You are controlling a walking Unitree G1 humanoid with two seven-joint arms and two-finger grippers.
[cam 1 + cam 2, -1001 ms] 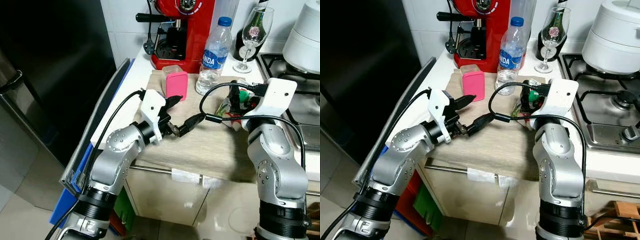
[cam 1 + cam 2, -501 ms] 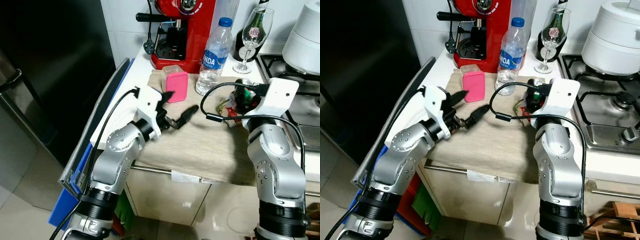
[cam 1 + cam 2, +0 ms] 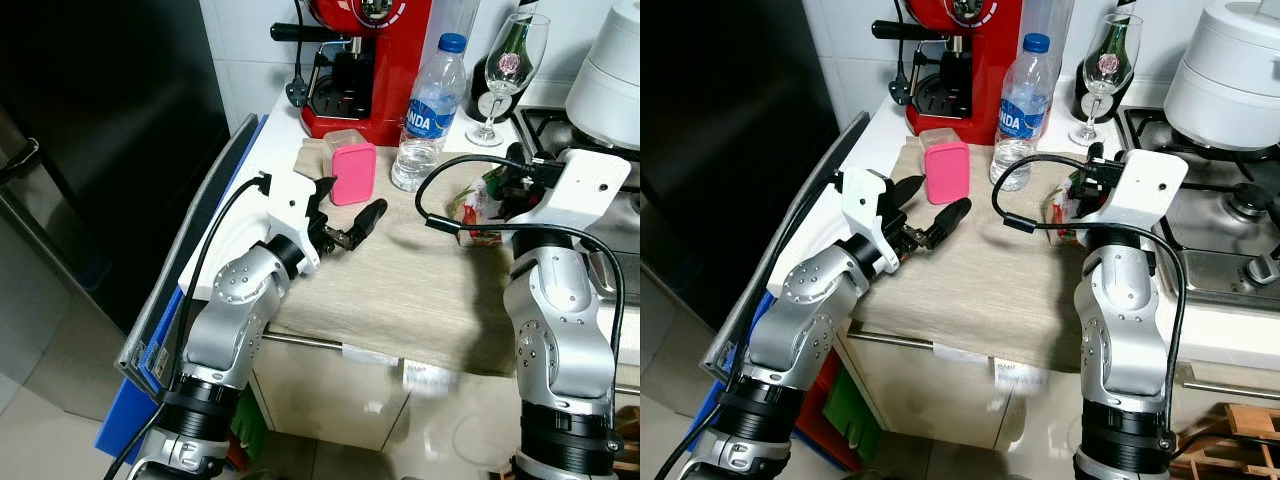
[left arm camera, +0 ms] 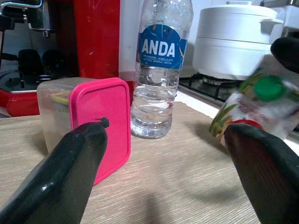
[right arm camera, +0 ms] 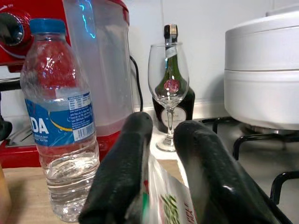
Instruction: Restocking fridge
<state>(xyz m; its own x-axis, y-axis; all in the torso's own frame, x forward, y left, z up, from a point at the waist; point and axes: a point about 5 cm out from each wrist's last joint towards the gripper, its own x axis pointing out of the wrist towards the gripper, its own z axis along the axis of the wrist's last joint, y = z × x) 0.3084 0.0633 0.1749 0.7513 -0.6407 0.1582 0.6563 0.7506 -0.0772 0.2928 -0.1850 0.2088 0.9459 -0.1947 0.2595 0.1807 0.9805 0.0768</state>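
My right gripper is shut on a clear food pouch with a green cap, held just above the counter's right side. My left gripper is open, low over the wood-grain mat, its fingers pointing at a pink-lidded plastic box. The box stands on its edge and nothing lies between the fingers. A water bottle with a blue cap stands upright between the box and the pouch.
A red coffee machine, a wine glass and a dark bottle line the back wall. A white cooker sits on the gas hob at right. The black fridge stands left, with a blue board beside the counter.
My left gripper has drawn back from the pouch towards the pink box, still open. My right gripper has carried the pouch to the right and slightly up.
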